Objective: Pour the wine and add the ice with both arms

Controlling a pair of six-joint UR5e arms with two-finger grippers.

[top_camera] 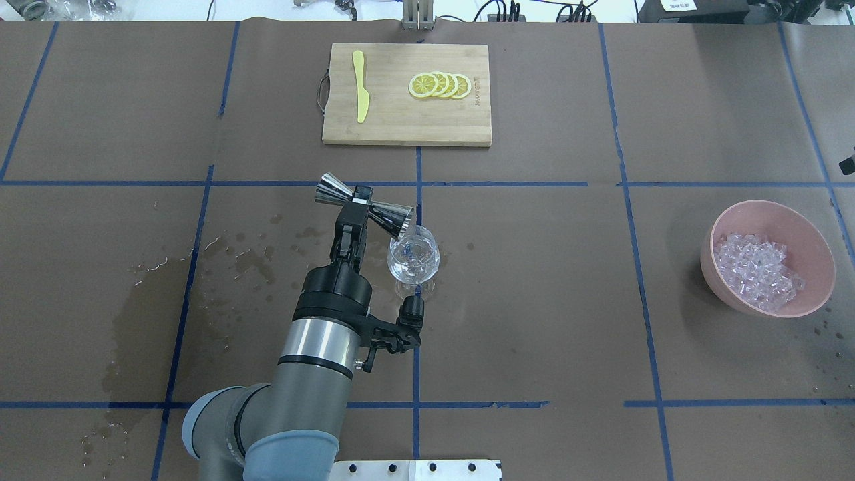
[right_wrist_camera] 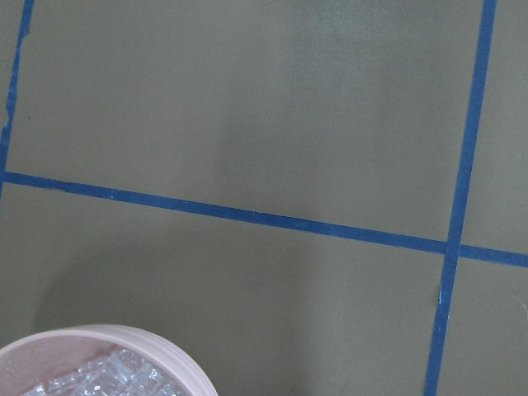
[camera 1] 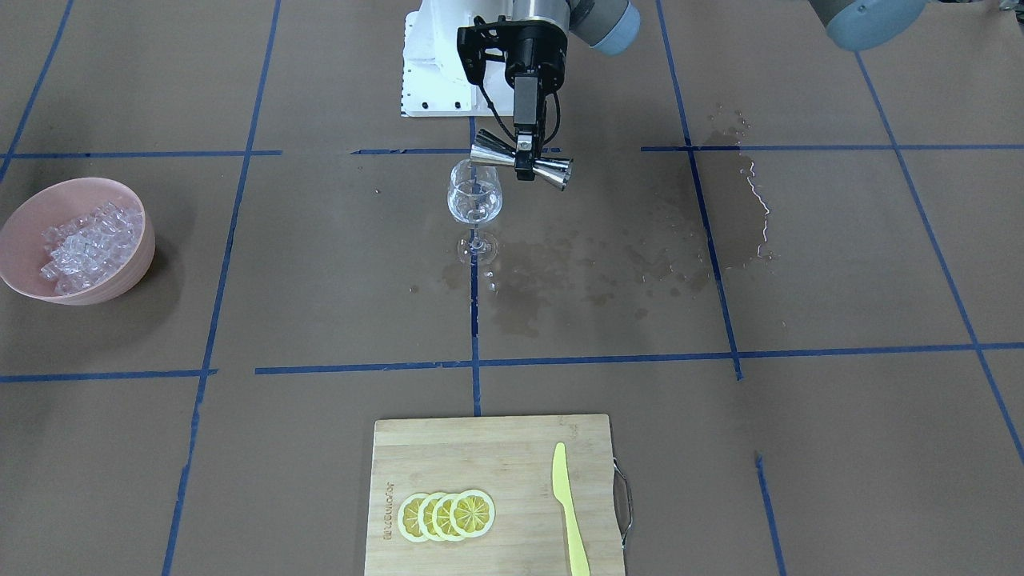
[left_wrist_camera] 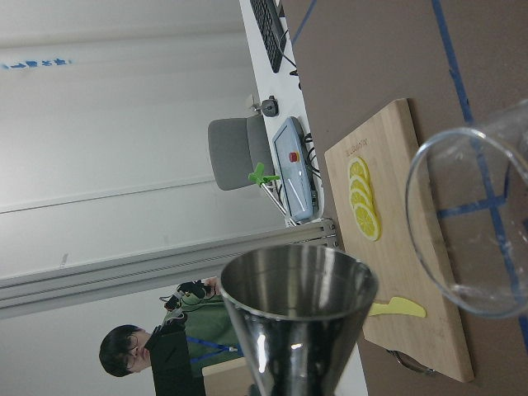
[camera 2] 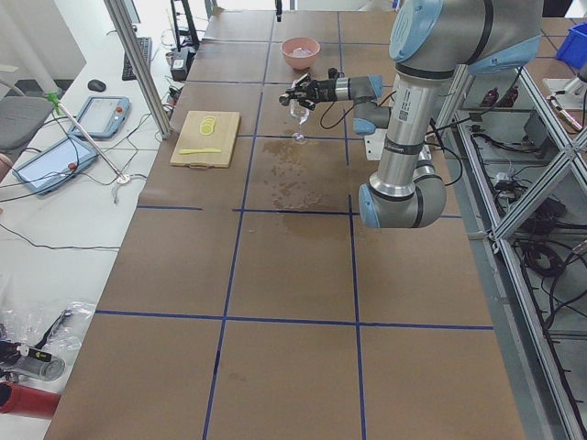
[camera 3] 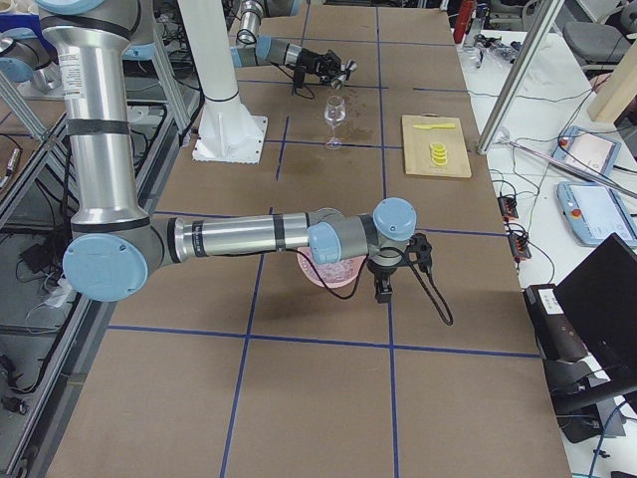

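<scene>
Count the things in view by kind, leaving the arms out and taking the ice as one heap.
wine glass: 1
measuring cup: 1
bowl: 1
ice heap: 1
cutting board: 1
knife: 1
lemon slices: 4
Total: 10

Open counter [top_camera: 534, 300] lies between the wine glass [top_camera: 414, 257] and pink bowl [top_camera: 768, 215]; the jigger [top_camera: 394, 217] overhangs the glass's rim.

This is looking like a robotics lab: teach pendants [camera 2: 96, 116] are lying beside a tape-gridded table [camera 2: 293, 266], and aluminium framing [camera 2: 139, 64] is standing around it.
</scene>
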